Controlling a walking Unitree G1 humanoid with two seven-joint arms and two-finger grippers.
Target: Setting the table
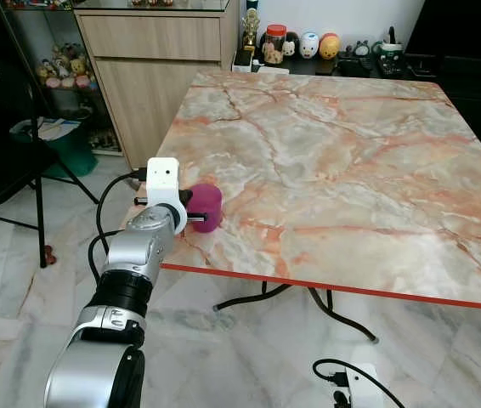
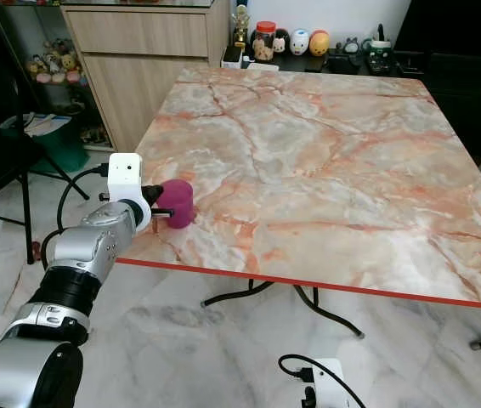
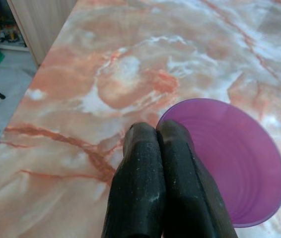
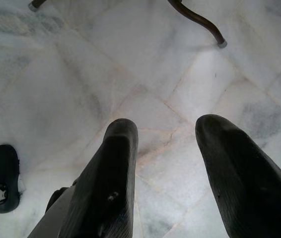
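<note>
Marble table [image 1: 351, 161] has the purple cup [image 1: 206, 207] right at its near-left corner, left tool [image 3: 155, 144] pinched shut on the rim, so a sloppy release could tip it off the edge.

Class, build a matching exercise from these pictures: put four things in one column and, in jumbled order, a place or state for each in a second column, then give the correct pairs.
Column one:
1. purple cup
2. left gripper
3. right gripper
4. figurines

Column two:
A. jaws apart, pointing down at the floor
B. jaws pressed together at the cup's rim
C. upright near the table's near left corner
D. lined up on a dark surface beyond the table's far edge

Pairs: 1-C, 2-B, 3-A, 4-D
</note>
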